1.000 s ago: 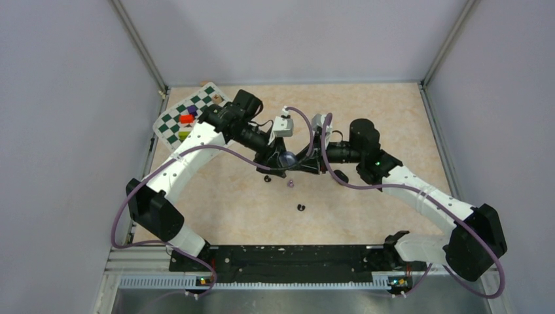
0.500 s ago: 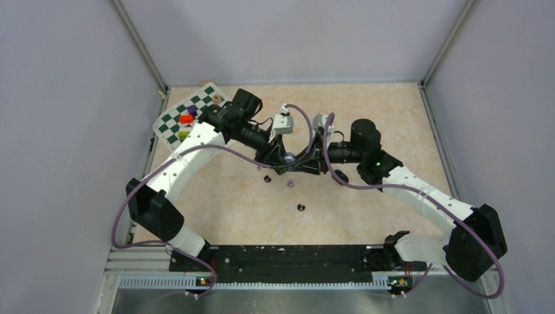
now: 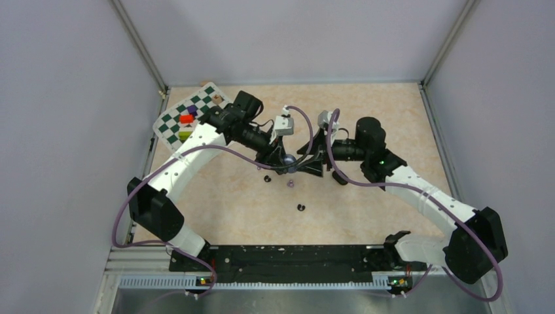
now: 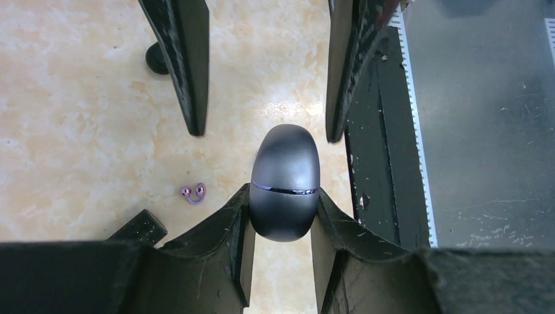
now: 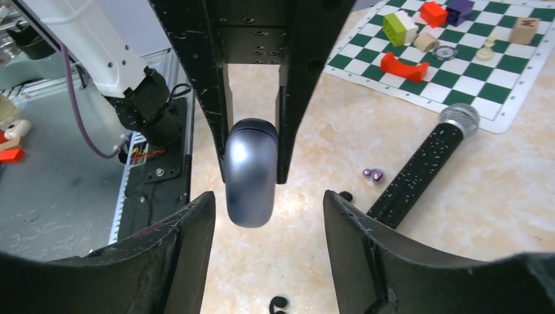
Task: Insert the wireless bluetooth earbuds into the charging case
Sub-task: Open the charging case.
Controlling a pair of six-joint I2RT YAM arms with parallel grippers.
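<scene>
Slipping is threatening the closed charging case [image 4: 285,176], since left fingers [image 4: 226,239] are pinching only its narrow end above the tabletop [image 4: 78,98] while right fingers [image 5: 186,245] are standing spread either side, purple earbud [image 3: 290,184] lying at its six o'clock.

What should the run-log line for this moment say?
left hand: shut on charging case, lid closed | right hand: open astride case end | earbuds: loose on table
</scene>
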